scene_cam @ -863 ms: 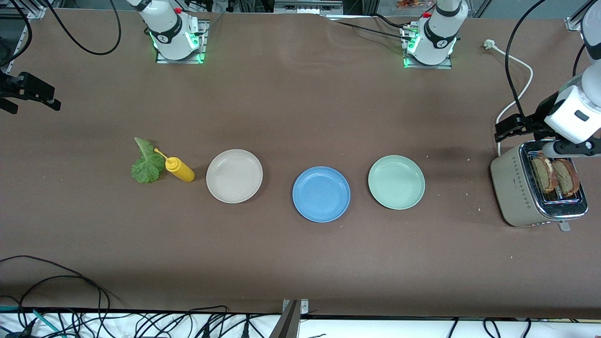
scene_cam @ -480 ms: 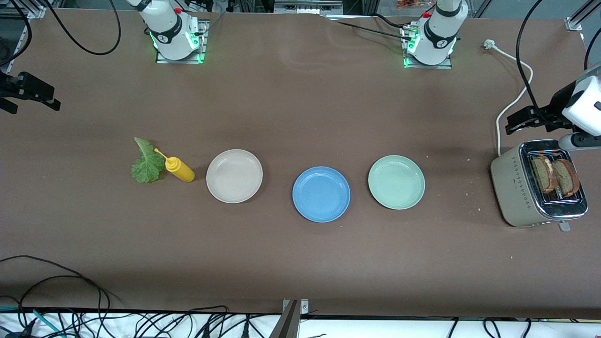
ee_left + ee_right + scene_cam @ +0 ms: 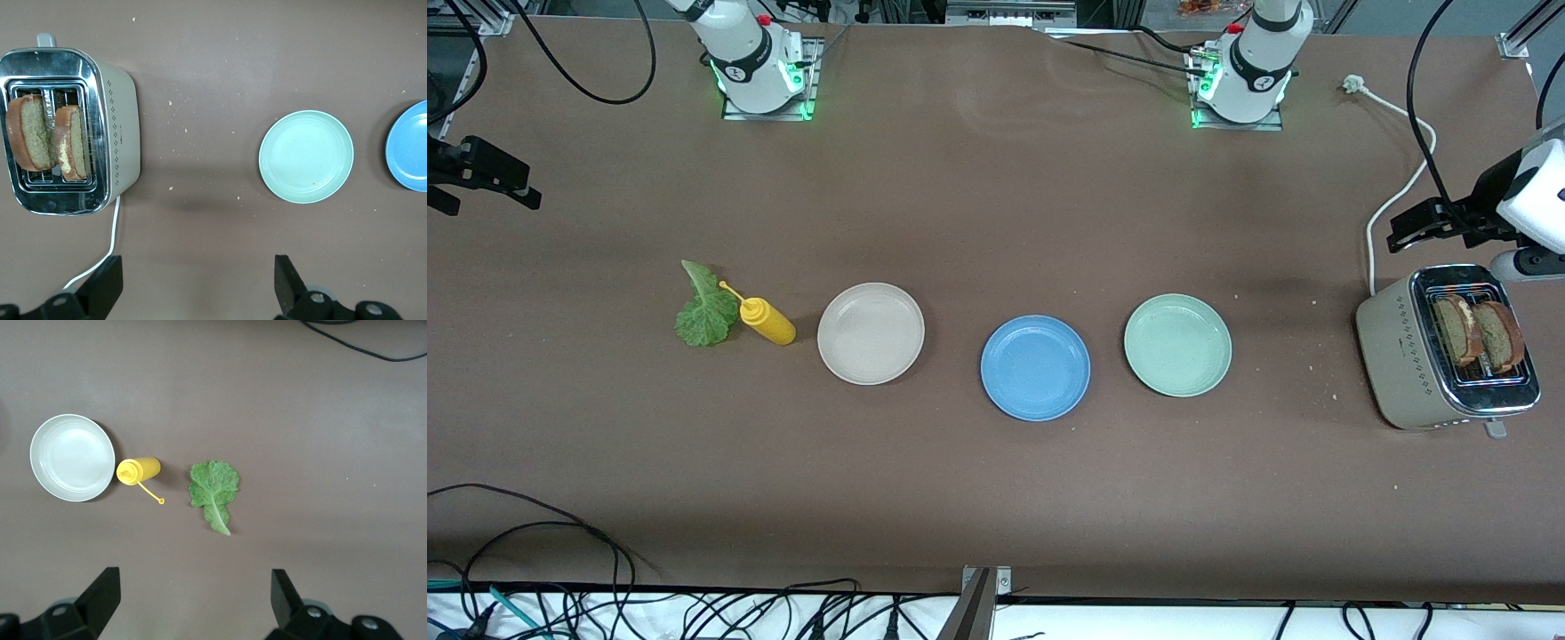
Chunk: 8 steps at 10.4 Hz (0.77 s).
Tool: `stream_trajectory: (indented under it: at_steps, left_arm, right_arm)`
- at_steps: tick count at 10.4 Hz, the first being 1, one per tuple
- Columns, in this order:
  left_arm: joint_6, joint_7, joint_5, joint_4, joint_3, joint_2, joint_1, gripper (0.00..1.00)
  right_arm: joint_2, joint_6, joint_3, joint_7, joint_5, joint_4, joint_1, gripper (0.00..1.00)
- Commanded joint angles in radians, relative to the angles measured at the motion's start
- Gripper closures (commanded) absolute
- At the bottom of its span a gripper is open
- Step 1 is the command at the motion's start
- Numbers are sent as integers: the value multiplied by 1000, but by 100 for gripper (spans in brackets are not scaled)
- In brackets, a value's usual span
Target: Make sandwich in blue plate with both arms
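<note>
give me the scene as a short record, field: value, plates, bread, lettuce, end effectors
blue plate: bare, between the beige plate and green plate
bread: two slices upright in the toaster slots, at the left arm's end of the table
lettuce: flat on the table, beside the mustard bottle, at the right arm's end
left end effector: open, holding nothing, over the table beside the toaster
right end effector: open, holding nothing, over the table near the lettuce
sandwich: not started
</note>
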Motion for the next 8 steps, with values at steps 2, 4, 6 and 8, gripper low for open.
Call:
stream_trajectory:
  at_steps: [2,4,6,8]
  left_arm:
    - [-15,-6,30,10,-14,-10,7,0]
    - [-12,-6,30,11,-10,-9,7,0]
    - [-9,-4,28,9,-10,-9,7,0]
    - [-3,-4,27,9,-10,-9,7,0]
  right_arm:
    - [-4,-12,5,7,3,15,-6,0]
    - [-4,-14,3,7,3,15,-6,0]
    - [-4,-14,3,7,3,15,-6,0]
    - [-4,-15,3,5,3,15,-6,0]
